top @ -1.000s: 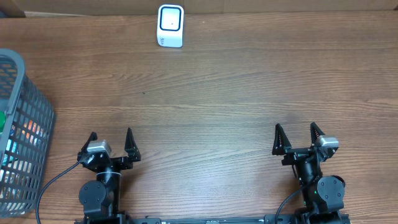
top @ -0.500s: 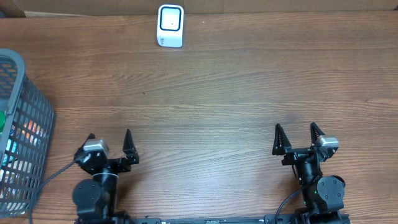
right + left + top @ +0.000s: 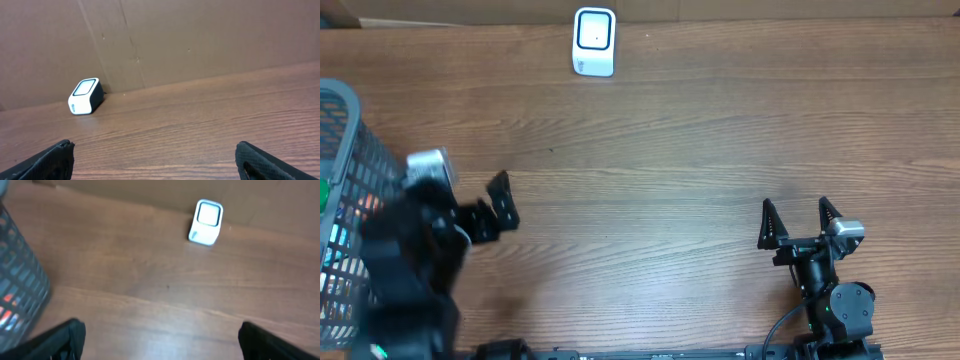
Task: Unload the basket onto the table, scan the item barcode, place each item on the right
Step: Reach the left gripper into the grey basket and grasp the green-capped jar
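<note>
— How are the grippers seen to stand?

— The right gripper is found at the near edge of the table, its jaws spread wide with nothing between them. The left gripper is rendered blurred in the overhead view, close to the basket. In its own wrist view its fingers are shown far apart, and nothing is held.

— And where is the item to be found?

— No item is gripped by either arm. Coloured shapes, orange and green, are glimpsed through the grey mesh of the basket, which is stood at the table's left edge. What they are cannot be told.

— What is seen farther off?

— The white scanner is set at the far edge of the table, well apart from both grippers, with its dark-framed window turned upward. Behind it a brown cardboard wall is seen.
</note>
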